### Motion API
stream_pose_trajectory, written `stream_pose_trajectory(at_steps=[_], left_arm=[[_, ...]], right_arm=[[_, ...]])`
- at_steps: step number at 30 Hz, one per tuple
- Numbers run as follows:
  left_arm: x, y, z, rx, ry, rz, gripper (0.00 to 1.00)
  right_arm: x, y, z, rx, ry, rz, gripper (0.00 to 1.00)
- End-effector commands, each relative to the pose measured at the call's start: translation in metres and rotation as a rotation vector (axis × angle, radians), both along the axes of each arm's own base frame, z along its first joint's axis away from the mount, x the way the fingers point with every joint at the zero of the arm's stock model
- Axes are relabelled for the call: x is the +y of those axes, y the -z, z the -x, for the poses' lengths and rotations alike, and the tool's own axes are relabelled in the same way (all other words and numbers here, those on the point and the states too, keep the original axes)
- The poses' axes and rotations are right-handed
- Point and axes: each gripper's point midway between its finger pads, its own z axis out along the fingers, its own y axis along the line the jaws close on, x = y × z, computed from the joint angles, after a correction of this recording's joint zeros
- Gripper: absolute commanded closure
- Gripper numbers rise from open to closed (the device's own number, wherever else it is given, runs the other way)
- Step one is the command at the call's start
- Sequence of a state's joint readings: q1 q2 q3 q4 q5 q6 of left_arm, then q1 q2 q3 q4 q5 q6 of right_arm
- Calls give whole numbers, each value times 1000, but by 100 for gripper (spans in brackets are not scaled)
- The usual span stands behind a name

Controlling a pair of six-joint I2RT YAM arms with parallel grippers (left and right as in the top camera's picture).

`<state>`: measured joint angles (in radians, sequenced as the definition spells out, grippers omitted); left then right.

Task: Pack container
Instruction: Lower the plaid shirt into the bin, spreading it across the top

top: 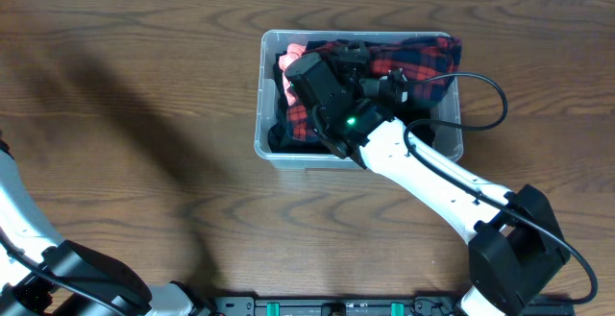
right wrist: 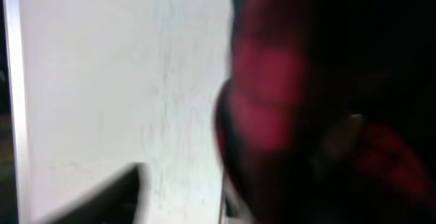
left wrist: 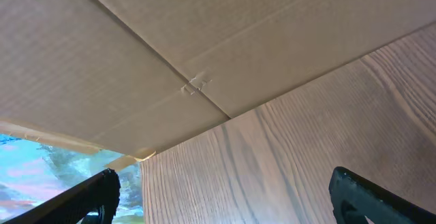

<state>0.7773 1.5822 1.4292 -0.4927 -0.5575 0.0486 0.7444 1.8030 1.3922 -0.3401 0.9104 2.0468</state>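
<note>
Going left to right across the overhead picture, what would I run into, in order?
Left arm → bare wooden table → container, with plaid cloth inside → right arm's base.

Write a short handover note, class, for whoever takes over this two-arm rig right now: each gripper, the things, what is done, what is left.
Left gripper: open and empty, over bare table next to cardboard, away from the container.
Right gripper: above the container, over the checked cloth. The wrist view is blurred, but the jaws are open.
Container: at the far middle of the table, holding the bunched red and navy cloth.
Done: the cloth is in the container.
Left: confirm the cloth is released, move the right arm away, and probably press down cloth near the rim.
</note>
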Motion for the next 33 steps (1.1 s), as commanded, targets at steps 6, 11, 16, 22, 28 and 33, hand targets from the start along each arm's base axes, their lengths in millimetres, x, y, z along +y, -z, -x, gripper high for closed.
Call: stream_pose_trajectory(at_steps=[6, 11, 16, 22, 28, 33], left_arm=[[-1, -1, 6, 3, -17, -6, 2], [-1, -1, 6, 3, -17, -6, 2], [-1, -1, 6, 3, -17, -6, 2], [-1, -1, 6, 3, -17, -6, 2], [-1, -1, 6, 3, -17, -6, 2], [-1, -1, 6, 3, -17, -6, 2]], right_arm=[[-2, -21, 0, -68, 33, -18, 1], [-9, -58, 3, -164, 58, -73, 1], [-21, -95, 17, -187, 24, -43, 1], [-25, -119, 33, -202, -10, -79, 1], [-34, -149, 49, -223, -55, -14, 1], [-61, -176, 51, -170, -142, 321, 1]])
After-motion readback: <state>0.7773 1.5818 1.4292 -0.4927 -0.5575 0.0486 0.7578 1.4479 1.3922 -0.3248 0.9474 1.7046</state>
